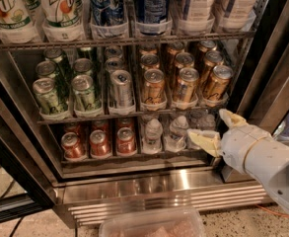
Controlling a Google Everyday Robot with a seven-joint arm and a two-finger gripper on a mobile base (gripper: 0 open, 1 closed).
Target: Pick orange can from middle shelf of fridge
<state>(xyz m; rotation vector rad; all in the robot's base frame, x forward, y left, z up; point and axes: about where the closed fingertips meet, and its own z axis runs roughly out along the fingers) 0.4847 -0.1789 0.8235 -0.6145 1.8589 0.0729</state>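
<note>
Raising the cream two-finger pincer (217, 130), spread wide and empty at lower right, should bring it level with the shiny copper-orange can (216, 85) standing centre-right on the thin wire middle shelf (87, 117).

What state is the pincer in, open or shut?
Open: the pincer, low at the right before the fridge, has its two fingers spread with nothing between them.
</note>
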